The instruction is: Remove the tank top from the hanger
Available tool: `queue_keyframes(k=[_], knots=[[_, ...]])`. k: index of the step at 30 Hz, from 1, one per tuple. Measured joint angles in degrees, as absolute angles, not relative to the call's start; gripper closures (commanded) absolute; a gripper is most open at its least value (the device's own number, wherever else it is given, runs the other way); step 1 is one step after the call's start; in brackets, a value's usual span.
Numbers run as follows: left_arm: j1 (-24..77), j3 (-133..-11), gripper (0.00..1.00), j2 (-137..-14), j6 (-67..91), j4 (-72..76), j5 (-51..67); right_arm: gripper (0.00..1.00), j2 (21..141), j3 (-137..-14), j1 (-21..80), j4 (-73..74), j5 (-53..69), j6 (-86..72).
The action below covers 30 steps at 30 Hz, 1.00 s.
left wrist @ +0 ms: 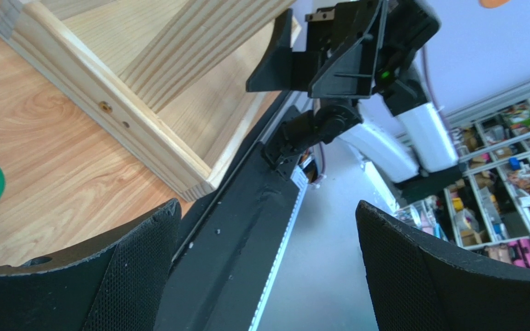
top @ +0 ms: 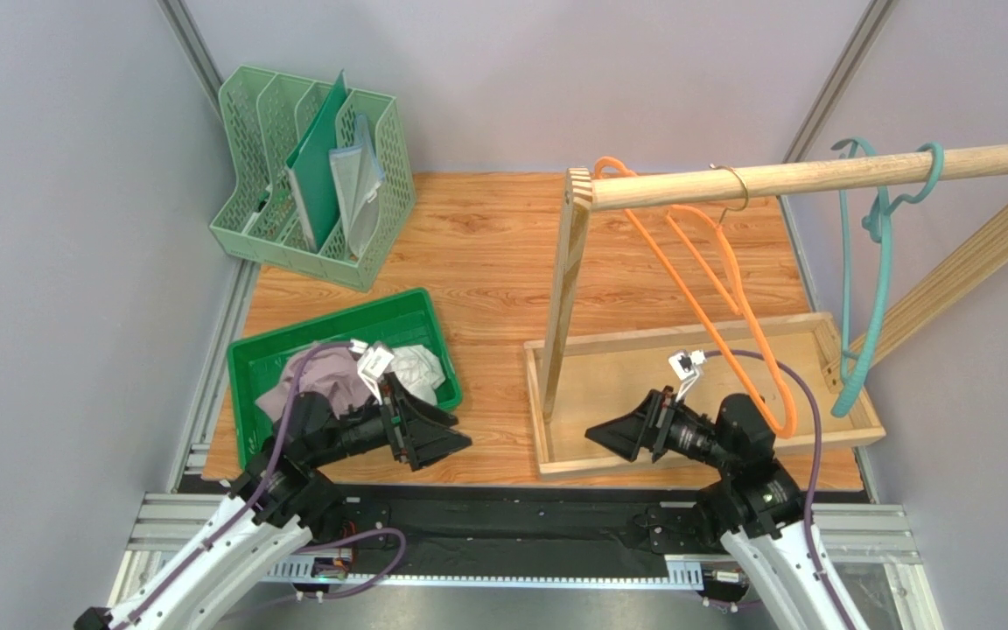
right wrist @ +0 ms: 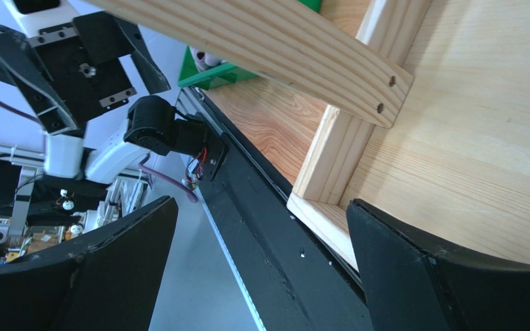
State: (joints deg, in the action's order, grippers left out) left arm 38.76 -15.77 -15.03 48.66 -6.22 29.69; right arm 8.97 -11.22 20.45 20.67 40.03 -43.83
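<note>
Left gripper (left wrist: 268, 276) and right gripper (right wrist: 261, 276) rest wide open, empty. The thin orange plastic hanger (top: 789, 407) beyond the right fingers (right wrist: 420, 289) hangs bare, so the task is seemingly done.

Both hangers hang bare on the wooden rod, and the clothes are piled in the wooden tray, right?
Not quite: the top external view shows the clothes piled in the green bin, not the wooden tray. The orange hanger and teal hanger do hang bare on the wooden rod.
</note>
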Motion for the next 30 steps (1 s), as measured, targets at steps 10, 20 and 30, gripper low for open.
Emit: queue_keyframes(k=[10, 20, 30], knots=[[38.89, -8.54, 0.01, -0.32, 56.42, -9.19, 29.19, 0.0, 0.62, -6.87, 23.49, 25.67, 34.04, -48.58], [38.89, -3.42, 0.01, -0.43, 61.43, -9.02, 30.04, 0.0, 0.62, -6.31, 23.66, 22.87, 29.69, -52.45], [38.92, -3.4, 0.01, -0.43, 61.25, -9.41, 30.68, 0.0, 0.62, -5.26, 23.88, 18.61, 28.16, -54.3]])
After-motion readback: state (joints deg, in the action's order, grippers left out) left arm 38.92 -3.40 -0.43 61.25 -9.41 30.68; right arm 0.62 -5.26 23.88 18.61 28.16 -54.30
